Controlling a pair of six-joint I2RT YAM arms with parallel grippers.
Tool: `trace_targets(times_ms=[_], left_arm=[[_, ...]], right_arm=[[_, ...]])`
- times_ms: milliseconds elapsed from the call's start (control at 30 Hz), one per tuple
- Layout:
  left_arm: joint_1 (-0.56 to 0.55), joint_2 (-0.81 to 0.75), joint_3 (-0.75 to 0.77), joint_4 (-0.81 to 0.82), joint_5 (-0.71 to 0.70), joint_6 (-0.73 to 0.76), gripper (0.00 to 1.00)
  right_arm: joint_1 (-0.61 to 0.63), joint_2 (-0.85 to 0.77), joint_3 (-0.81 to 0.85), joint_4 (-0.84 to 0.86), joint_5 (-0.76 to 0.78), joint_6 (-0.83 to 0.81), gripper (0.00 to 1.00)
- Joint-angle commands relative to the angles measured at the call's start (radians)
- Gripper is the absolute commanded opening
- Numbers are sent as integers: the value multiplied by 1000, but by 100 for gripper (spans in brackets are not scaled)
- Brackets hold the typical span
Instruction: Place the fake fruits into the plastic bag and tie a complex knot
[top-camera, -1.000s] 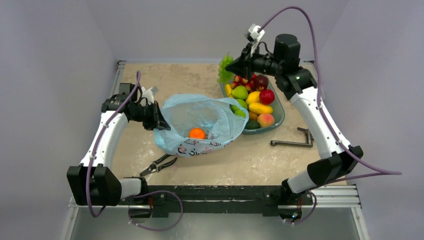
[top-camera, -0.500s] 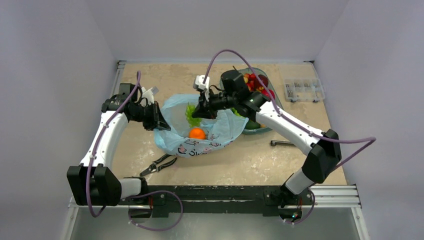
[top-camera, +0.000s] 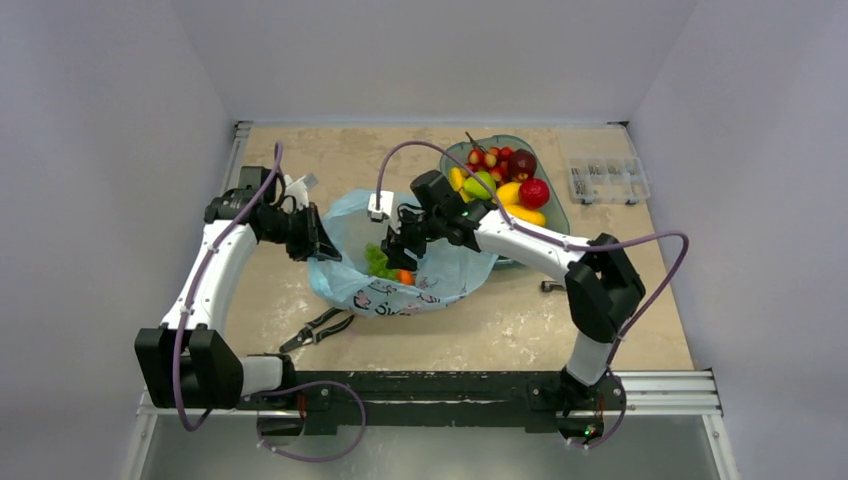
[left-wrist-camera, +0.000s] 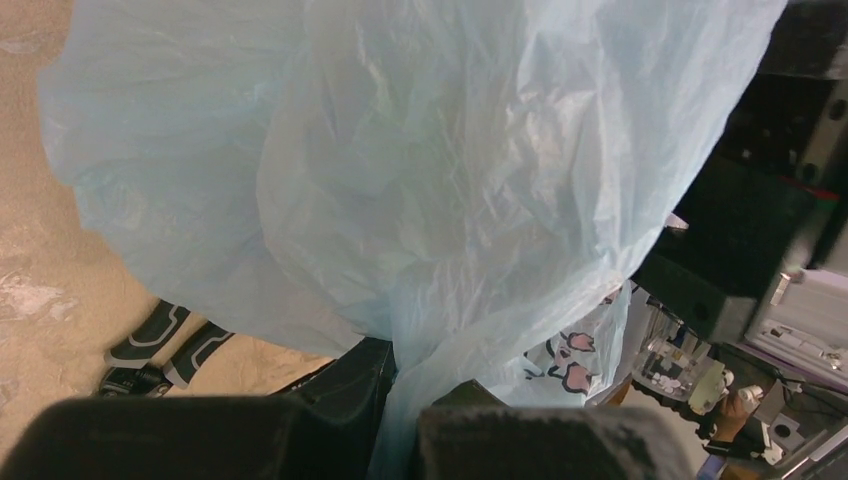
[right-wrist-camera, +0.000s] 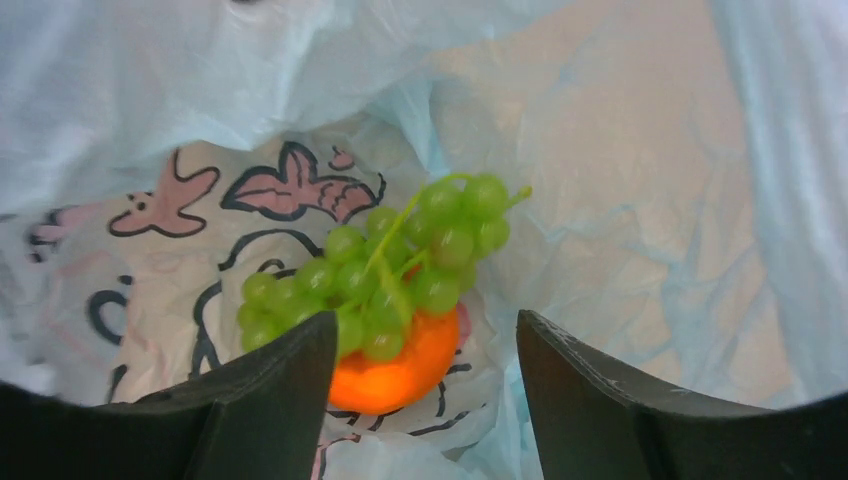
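Plastic bag (top-camera: 385, 295) is sitting mouth-up between the two claws, and the left claw (top-camera: 318, 245) is clamped tight on a bunched bit of its rim, so the light-blue film fans out right in front of that claw's fingers (left-wrist-camera: 330, 400). Right claw (top-camera: 405, 250) is dipped down into the bag's mouth with its fingers spread apart and nothing in them. Straight below it, in the gap between the fingers, is a bunch of green grapes (right-wrist-camera: 400, 260) lying on top of an orange (right-wrist-camera: 400, 365) on the bag's cartoon-printed bottom. The rest of the fake fruit is in the teal dish (top-camera: 555, 215), back behind the right claw and off to its right: red apple (top-camera: 534, 192), green apple (top-camera: 480, 185), some cherries (top-camera: 485, 158). A pair of black-handled pliers (top-camera: 318, 328) lies on the table on the near side of the left claw. A clear parts box (top-camera: 607, 178) sits well to the right of the right claw, past the dish.
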Motion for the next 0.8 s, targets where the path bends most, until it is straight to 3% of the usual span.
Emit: trace_targets(times_ms=[0,167,300,567,767], left_arm=[[7,-1,14,16,19,15,0],[7,2,15,17,20,18,0],[7,8,16,16,23,18,0],[7,14,23,16,31,15,0],[7,15,20,23,31,9,0]], right_arm=[[4,-143,96,-30,-14,28,70],[-51,-249,209,-70,-46,147,78],[-194,-274,292,-104,-74,263,84],[-521,-137,378,-217,269,291,95],[-608,13,433,-268,437,264,97]])
